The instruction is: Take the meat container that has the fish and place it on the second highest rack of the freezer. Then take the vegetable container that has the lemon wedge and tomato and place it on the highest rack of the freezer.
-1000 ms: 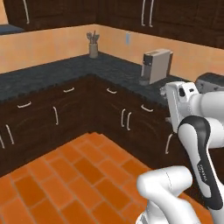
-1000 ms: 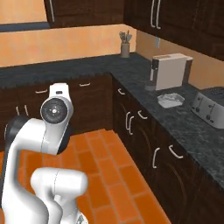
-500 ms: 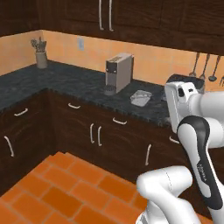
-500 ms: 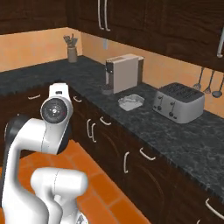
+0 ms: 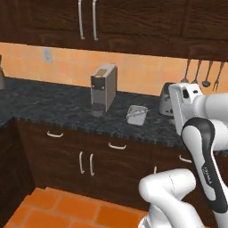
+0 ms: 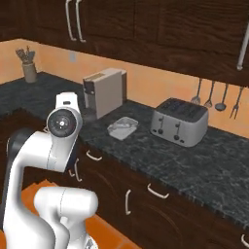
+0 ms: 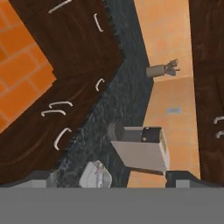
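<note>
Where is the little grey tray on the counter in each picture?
Left base view: the tray sits on the dark counter, right of the coffee machine.
Right base view: the tray lies between the coffee machine and the toaster.
Hand view: the tray is at the bottom, left of the coffee machine.
Shared landmark: the coffee machine.

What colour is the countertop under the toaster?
Dark, speckled black-grey stone countertop; clearest in the right base view, beneath the silver toaster.
</note>
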{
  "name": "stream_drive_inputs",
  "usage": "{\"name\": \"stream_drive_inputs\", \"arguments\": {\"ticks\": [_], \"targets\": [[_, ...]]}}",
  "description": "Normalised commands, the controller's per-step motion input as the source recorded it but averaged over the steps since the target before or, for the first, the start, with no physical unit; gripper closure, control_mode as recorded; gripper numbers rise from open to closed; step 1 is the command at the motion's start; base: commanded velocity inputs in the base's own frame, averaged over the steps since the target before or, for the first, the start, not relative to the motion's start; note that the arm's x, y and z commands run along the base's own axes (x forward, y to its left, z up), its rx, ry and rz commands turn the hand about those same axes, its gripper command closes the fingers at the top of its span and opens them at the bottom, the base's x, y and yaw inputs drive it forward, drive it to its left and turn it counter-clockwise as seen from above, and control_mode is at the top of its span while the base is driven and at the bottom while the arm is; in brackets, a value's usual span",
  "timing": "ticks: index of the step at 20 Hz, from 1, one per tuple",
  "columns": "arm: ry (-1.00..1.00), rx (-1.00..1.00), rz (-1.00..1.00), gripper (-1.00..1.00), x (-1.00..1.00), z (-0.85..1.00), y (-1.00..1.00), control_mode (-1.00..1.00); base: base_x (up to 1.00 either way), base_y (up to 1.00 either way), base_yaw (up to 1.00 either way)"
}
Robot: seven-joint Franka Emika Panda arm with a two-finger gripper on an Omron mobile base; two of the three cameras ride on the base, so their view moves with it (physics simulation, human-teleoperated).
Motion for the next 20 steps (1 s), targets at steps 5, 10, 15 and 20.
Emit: {"name": "stream_drive_inputs", "arguments": {"ticks": [5,10,15,20], "targets": [[0.0,0.0,0.0,-1.0,0.0,0.0,0.0,1.0,0.59,0.37,-0.38],[0.0,0.0,0.0,-1.0,0.0,0.0,0.0,1.0,0.6,0.34,-0.42],[0.0,0.0,0.0,-1.0,0.0,0.0,0.0,1.0,0.56,0.37,-0.43],[0.0,0.0,0.0,-1.0,0.0,0.0,0.0,1.0,0.14,0.47,-0.39]]}}
